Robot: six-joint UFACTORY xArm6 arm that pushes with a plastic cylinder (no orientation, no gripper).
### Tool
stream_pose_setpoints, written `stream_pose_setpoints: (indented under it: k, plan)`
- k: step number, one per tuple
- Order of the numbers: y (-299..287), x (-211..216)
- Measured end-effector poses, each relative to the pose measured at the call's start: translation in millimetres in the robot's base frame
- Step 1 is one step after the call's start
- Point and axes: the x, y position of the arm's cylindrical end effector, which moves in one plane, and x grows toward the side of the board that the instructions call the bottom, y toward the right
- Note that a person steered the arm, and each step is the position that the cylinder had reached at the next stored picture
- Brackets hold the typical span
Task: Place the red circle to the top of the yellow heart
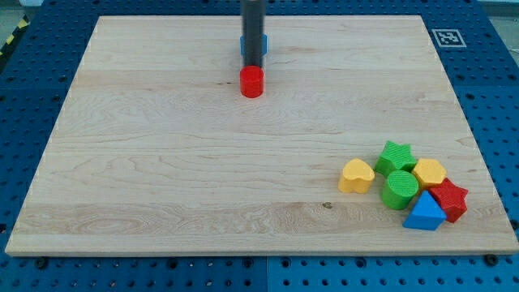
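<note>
The red circle (252,82) lies near the board's top centre. My tip (252,66) stands just above it in the view, at its upper edge, touching or nearly so. The yellow heart (356,175) lies far off at the view's lower right, at the left end of a cluster of blocks. A blue block (262,44) sits behind the rod, mostly hidden by it.
Right of the yellow heart lie a green star (396,155), a green circle (400,189), a yellow hexagon (429,172), a red star (448,199) and a blue triangle (425,213), packed together. The wooden board (162,162) is edged by blue perforated table.
</note>
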Motion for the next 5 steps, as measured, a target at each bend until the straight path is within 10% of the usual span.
stream_pose_setpoints:
  k: [5]
  plan:
    - [60,95]
